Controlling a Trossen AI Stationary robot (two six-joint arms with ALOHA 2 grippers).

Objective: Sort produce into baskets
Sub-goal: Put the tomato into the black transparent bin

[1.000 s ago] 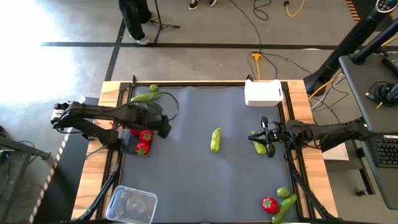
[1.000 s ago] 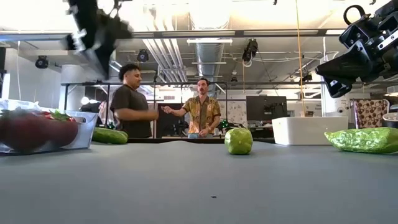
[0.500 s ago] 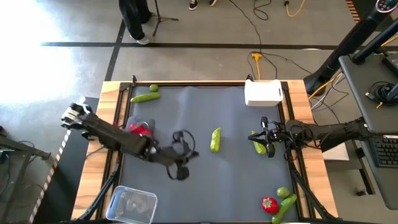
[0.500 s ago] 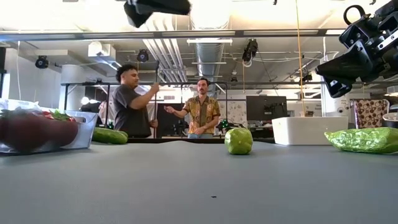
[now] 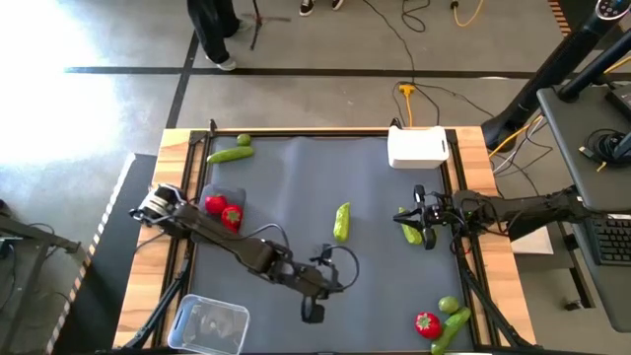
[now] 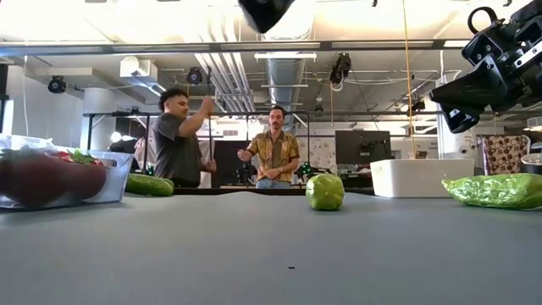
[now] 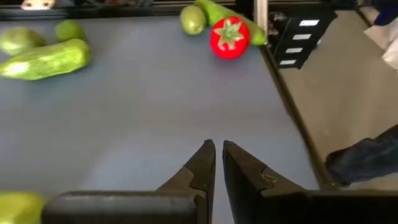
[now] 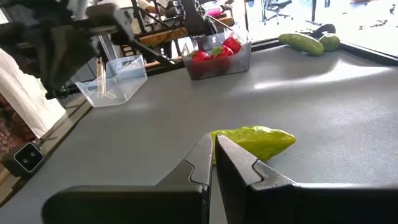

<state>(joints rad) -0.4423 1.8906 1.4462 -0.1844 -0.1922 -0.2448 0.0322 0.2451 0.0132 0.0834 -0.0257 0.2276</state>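
Note:
My left gripper [image 5: 315,310] hangs shut and empty, high over the mat's near middle; in the low view it shows at the top [image 6: 264,10]. My right gripper [image 5: 414,219] is shut and empty, above the mat at the right, over a long green piece [image 5: 409,234]. Another long green piece [image 5: 341,222] lies mid-table. Red round pieces [image 5: 224,211] sit in the small dark tray [image 5: 235,194] at the left. A red piece [image 5: 427,323], a lime ball [image 5: 449,306] and a long green piece [image 5: 455,325] lie at the near right corner.
The white box [image 5: 418,148] stands at the far right and the clear tub [image 5: 209,323] at the near left corner. A long green piece [image 5: 229,154] and a lime ball [image 5: 244,140] lie at the far left. Two people [image 6: 271,152] stand beyond the table's far edge.
My left gripper has left the dark tray at the left and swung toward the table's right and near edges, to the near middle of the mat. My right arm has kept still.

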